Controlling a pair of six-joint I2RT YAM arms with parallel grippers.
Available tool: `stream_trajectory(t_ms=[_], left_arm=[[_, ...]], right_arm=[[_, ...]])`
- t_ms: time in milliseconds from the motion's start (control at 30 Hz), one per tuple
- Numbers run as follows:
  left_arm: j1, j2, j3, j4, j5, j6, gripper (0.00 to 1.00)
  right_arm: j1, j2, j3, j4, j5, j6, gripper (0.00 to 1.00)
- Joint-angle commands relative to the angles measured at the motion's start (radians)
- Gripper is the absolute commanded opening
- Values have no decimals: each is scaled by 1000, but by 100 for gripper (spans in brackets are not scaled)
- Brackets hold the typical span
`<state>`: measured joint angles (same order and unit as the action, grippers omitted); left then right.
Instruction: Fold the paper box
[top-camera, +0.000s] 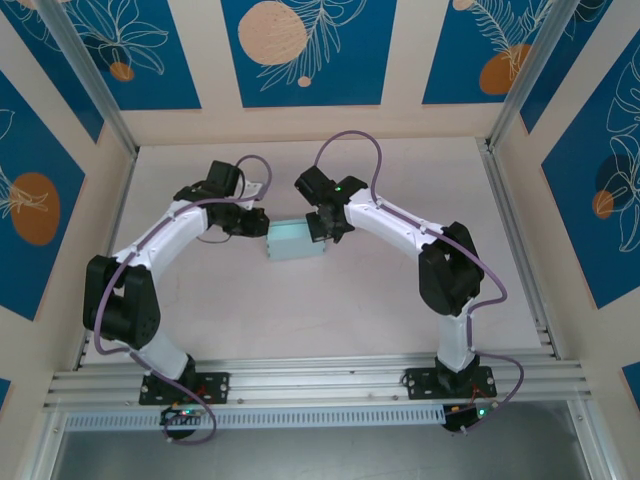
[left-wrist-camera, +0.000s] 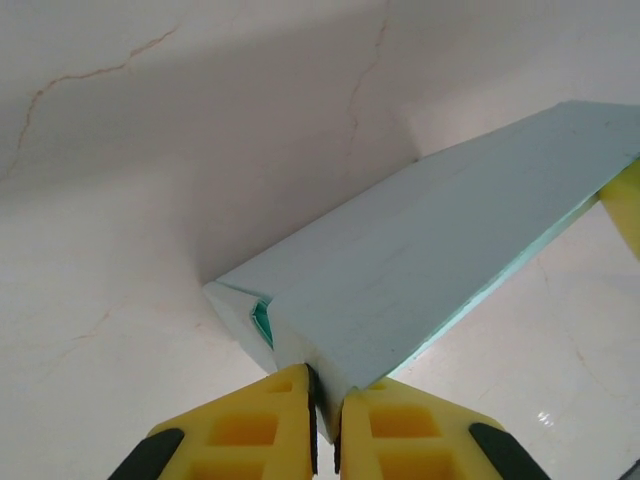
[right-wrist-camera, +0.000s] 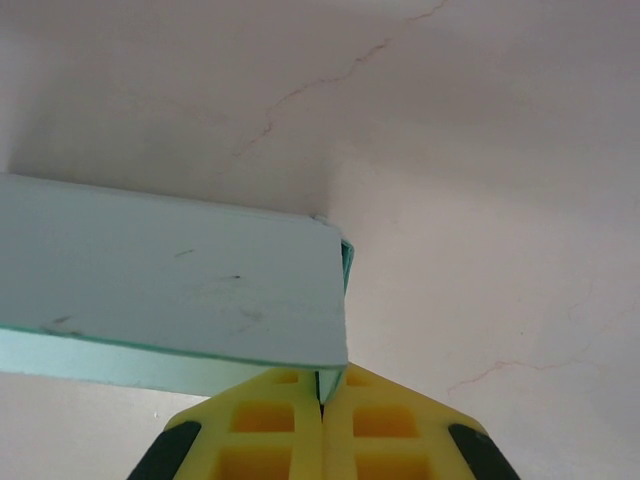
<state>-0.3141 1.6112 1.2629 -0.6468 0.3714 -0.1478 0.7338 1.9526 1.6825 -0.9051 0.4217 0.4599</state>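
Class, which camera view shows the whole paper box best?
The top view: the paper box shows almost whole from above. The left wrist view shows one end and a long side; the right wrist view, the other end.

box (top-camera: 297, 242) sits mid-table; left fingers (left-wrist-camera: 288, 398) pinch one end, right fingers (right-wrist-camera: 298, 398) the other, so both ends are blocked; bare table (top-camera: 300, 320) lies open before and behind it; left arm (top-camera: 150, 250) and right arm (top-camera: 400, 228) close off the sides; walls (top-camera: 300, 122) ring the table.
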Motion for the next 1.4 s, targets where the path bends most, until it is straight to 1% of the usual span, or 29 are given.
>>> stream_trajectory(t_ms=[0,67,100,133,167,233,367,500,633,800,900,1000,1100,1167,1367], left_arm=[[14,-36,-20,83,158,-56,11],[26,-38,-36,115,196,-82,12],[32,-40,-41,122,202,-90,14],[35,-40,-41,116,199,-88,19],[35,-41,-39,100,183,-81,23],[35,-42,-36,71,164,-57,28],[34,-45,-51,15,112,-22,32],[34,-47,-75,3,100,-15,39],[28,-44,-81,-9,75,1,44],[18,-35,-87,-25,31,20,46],[10,-27,-84,-27,16,24,40],[3,-21,-73,-41,0,34,28],[-3,-23,-64,-51,1,39,17],[-4,-23,-57,-53,13,36,13],[-3,-38,-59,-2,102,-3,9]], right_arm=[[16,49,-3,-33,-42,-14,0],[16,48,-3,-34,-40,-15,0],[16,49,-3,-34,-40,-15,0],[16,49,-4,-35,-38,-14,0],[16,48,-3,-35,-39,-14,0],[16,48,-1,-35,-39,-12,0],[16,49,-1,-29,-44,-12,0],[16,54,-2,-28,-47,-12,0],[16,53,-3,-28,-47,-12,0],[16,54,-3,-24,-54,-12,0],[16,58,-1,-21,-55,-12,0],[16,60,-1,-22,-57,-13,0],[15,61,1,-21,-59,-15,0],[16,61,2,-20,-60,-17,0],[16,66,-5,-17,-60,-18,0]])
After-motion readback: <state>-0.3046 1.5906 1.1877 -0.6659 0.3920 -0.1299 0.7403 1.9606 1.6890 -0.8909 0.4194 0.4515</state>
